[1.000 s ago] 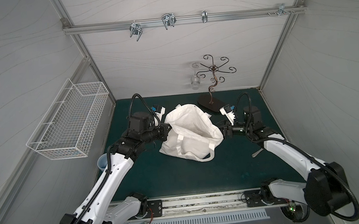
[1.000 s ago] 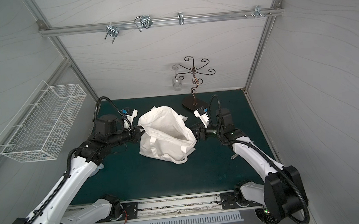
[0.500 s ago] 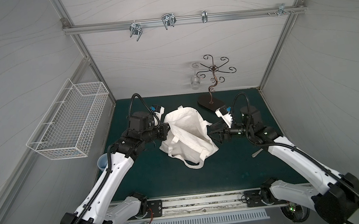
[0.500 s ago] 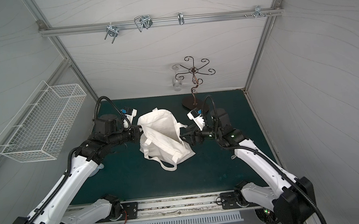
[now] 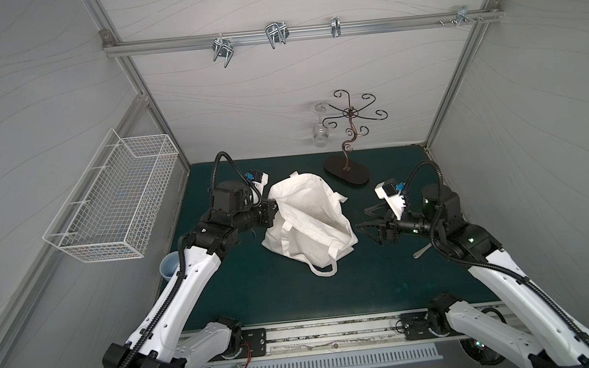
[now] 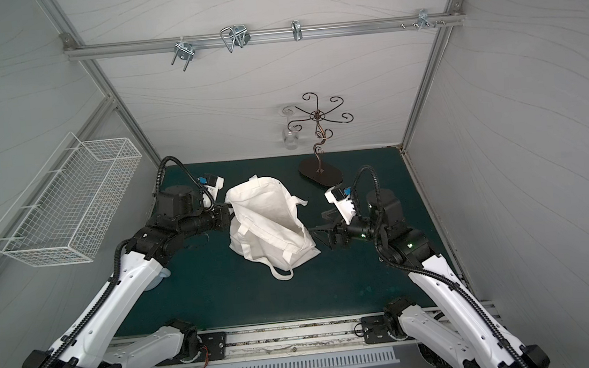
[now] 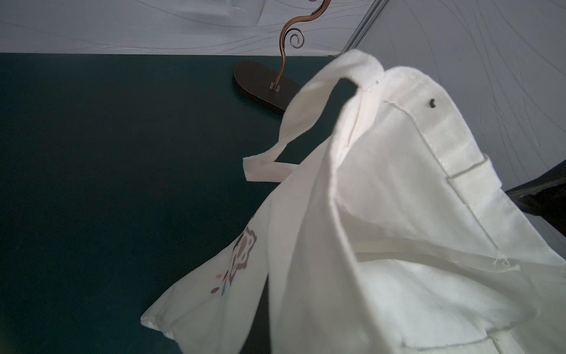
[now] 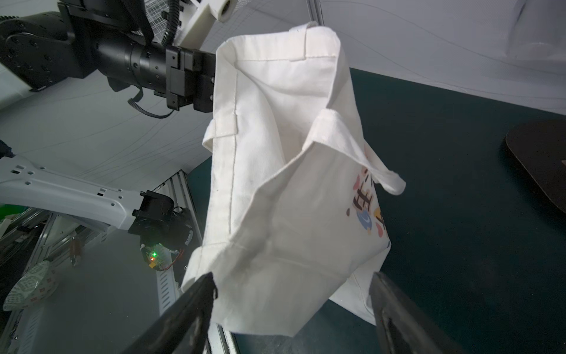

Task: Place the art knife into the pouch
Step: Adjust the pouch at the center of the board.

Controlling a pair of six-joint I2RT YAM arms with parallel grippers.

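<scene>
On the mat (image 5: 259, 297), pouch (image 5: 310, 220) gapes toward spread right gripper (image 5: 361, 219) — left gripper (image 5: 273, 212) pinches its rim.

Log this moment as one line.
left pincer: shut on pouch rim | right pincer: open, empty, near pouch | pouch mouth: open

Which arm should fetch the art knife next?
Right. The right tool is open and empty, and a slim grey item, probably the knife, lies on the mat beside that arm. The left tool is shut on the pouch rim, holding it open.
</scene>
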